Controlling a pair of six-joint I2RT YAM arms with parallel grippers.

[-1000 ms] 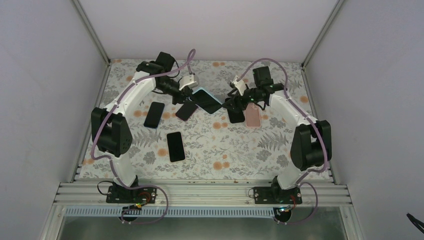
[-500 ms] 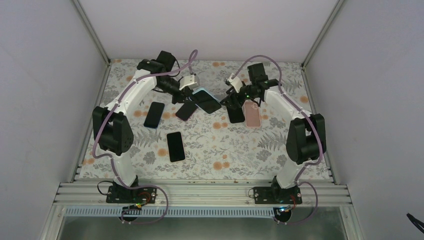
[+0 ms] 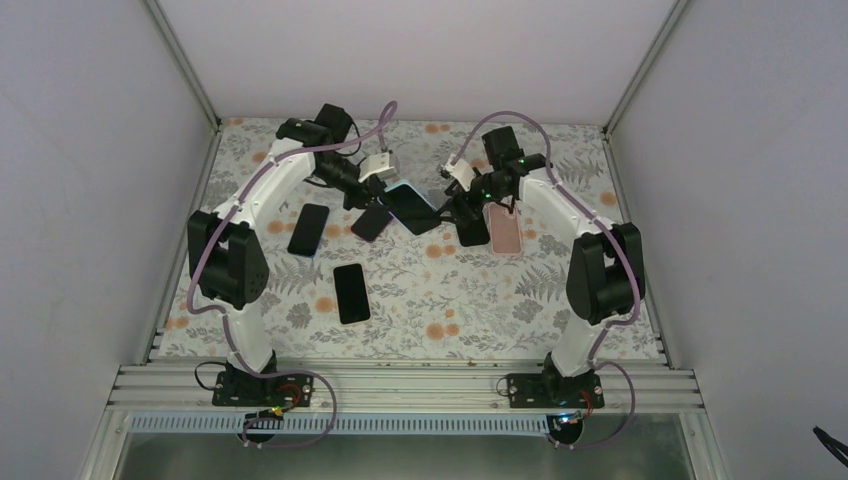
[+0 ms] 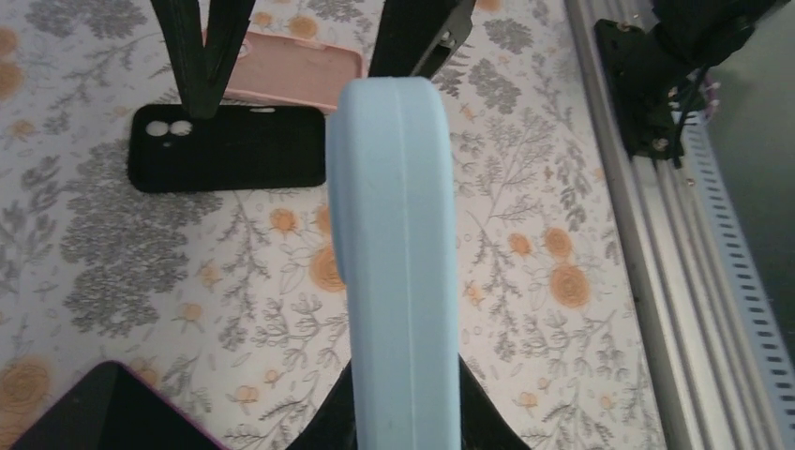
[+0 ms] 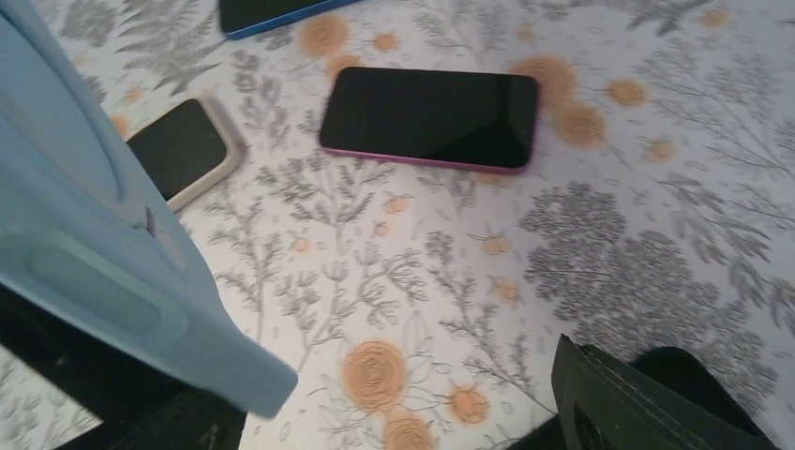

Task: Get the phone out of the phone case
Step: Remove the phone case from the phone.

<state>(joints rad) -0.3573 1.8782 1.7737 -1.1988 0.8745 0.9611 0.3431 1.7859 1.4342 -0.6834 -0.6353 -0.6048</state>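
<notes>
1. The phone (image 3: pixel 413 206) sits inside its light-blue phone case (image 4: pixel 394 244), dark screen up with the blue rim around it. It is held tilted, clear of the floral surface (image 3: pixel 440 300), toward the back centre of the work area.
2. Left claw (image 3: pixel 384 193) — clenched on one end of the phone case. In the left wrist view the case runs edge-on out from between its fingers (image 4: pixel 483 422).
3. Right claw (image 3: pixel 452 205) — released, at the free end of the case. Its fingers (image 5: pixel 637 403) stand wide apart with the surface showing between them. The blue case crosses in front of the other finger; contact cannot be told.
4. On the surface under the right claw lies a black case (image 4: pixel 225 159), with a pink case (image 4: pixel 295 80) just beside it.
5. Further left on the surface lie a magenta-edged phone (image 5: pixel 429 117), a beige-cased phone (image 5: pixel 183 145) and a blue-edged phone (image 5: pixel 272 14).
</notes>
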